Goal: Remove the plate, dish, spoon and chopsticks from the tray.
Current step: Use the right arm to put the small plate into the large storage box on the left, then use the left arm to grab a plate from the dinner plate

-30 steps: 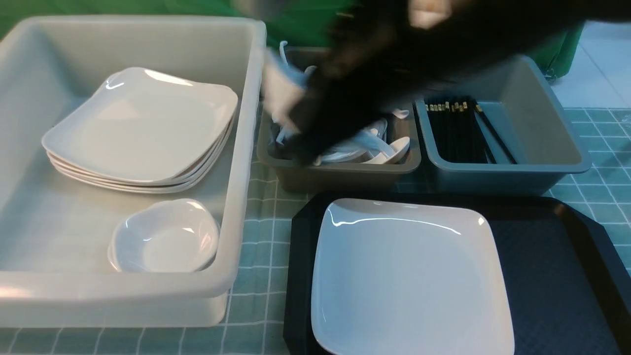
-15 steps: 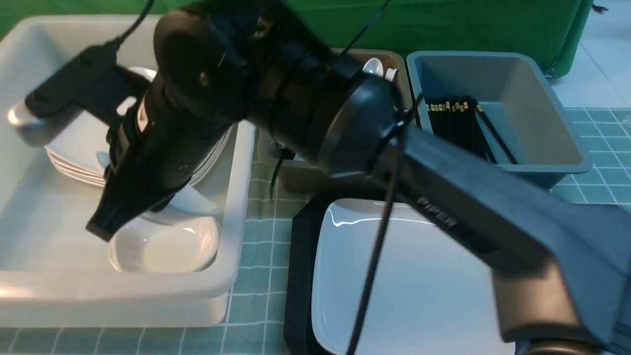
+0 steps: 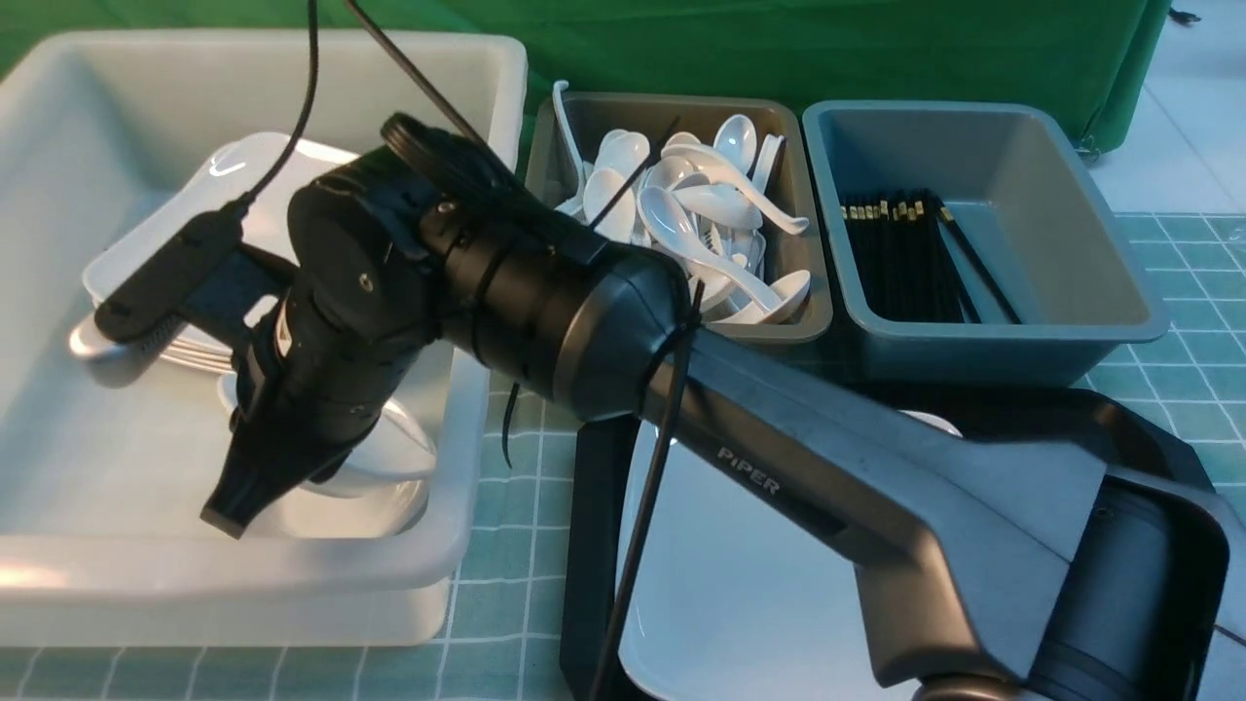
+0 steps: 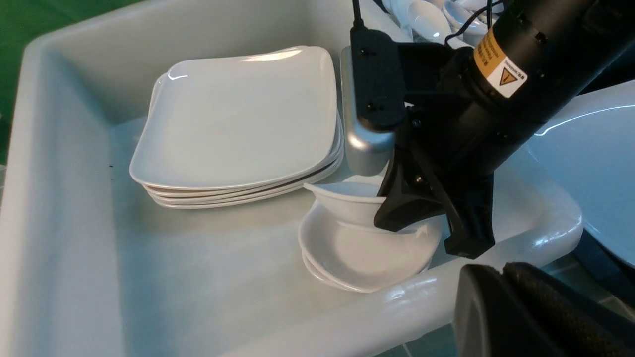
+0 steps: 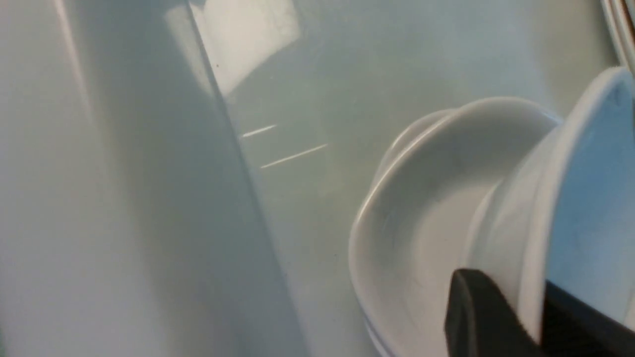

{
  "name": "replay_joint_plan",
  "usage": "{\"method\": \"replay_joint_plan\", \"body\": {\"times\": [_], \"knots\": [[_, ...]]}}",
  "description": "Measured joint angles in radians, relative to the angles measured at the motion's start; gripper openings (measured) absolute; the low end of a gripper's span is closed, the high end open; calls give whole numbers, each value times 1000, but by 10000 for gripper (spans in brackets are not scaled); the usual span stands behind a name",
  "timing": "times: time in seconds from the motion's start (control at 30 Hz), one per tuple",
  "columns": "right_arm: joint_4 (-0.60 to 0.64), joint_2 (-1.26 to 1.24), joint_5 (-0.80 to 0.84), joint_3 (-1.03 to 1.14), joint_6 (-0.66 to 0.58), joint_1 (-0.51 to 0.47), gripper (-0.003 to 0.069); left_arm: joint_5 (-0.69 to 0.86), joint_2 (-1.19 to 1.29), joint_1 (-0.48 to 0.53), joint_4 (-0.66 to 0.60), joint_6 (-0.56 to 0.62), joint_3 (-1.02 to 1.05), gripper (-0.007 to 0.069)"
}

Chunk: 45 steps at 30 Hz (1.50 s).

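Observation:
My right gripper (image 3: 292, 477) reaches across into the white tub (image 3: 58, 574), shut on the rim of a small white dish (image 4: 347, 198). The dish hangs tilted just above a stack of similar small dishes (image 4: 357, 253); in the right wrist view its rim (image 5: 570, 208) sits between the two black fingers (image 5: 476, 312). The large white plate (image 3: 759, 604) lies on the black tray (image 3: 590, 545), partly hidden by the right arm. White spoons (image 3: 681, 214) fill the brown-grey tub, and black chopsticks (image 3: 905, 263) lie in the blue-grey tub. My left gripper (image 4: 501, 270) is shut and empty, near the white tub's front rim.
A stack of large white plates (image 4: 238, 129) sits at the back of the white tub. The spoon tub (image 3: 545, 156) and chopstick tub (image 3: 1119, 282) stand behind the tray. A green checked mat (image 3: 506, 604) covers the table, with a green backdrop behind.
My right arm has swung left from over the spoon tub into the white tub, carrying the small dish, and has come lower over the stack of small dishes.

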Motion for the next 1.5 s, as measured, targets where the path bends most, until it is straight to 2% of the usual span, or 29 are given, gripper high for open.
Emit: {"method": "replay_joint_plan", "body": {"times": [0.23, 0.33, 0.67, 0.73, 0.87, 0.97, 1.07, 1.13, 1.17, 1.2, 1.27, 1.33, 1.37, 1.4, 1.5], "knots": [[0, 6, -3, -3, -1, 0, 330, 1, 0, 0, -1, 2, 0, 17], [1, 6, 2, -3, 15, 0, 395, 1, 0, 0, -14, 5, 0, 17], [-5, -43, 28, -4, 51, 6, 419, -3, 0, 0, -113, 75, 0, 17], [-6, -49, 41, -5, 51, 6, 441, -6, 0, 0, -128, 85, 0, 17], [-6, -49, 77, -5, 51, 6, 533, -7, 0, 0, -151, 102, 0, 17], [-14, -62, 95, -4, 51, 6, 552, -7, 0, 0, -151, 102, 0, 17], [-59, -97, 128, -4, 51, 6, 511, -8, 0, 0, -165, 108, 0, 17], [-132, -150, 181, -4, 58, 6, 428, -18, 0, 0, -190, 126, 0, 17], [-185, -189, 214, -4, 71, 6, 358, -24, 0, 0, -212, 141, 0, 17], [-192, -195, 214, -4, 71, 6, 347, -27, 0, 0, -219, 146, 0, 17], [-271, -278, 214, 10, 109, 3, 206, -56, 0, 0, -263, 169, 0, 17], [-294, -340, 214, 34, 126, -1, 123, -84, 0, 0, -300, 190, 0, 17], [-296, -347, 214, 37, 126, -2, 115, -88, 0, 0, -300, 190, 0, 17], [-306, -414, 214, 80, 137, -5, 62, -117, 1, 0, -325, 208, 0, 17], [-313, -537, 214, 197, 157, -5, 23, -142, 1, 0, -349, 219, 0, 17]]}}
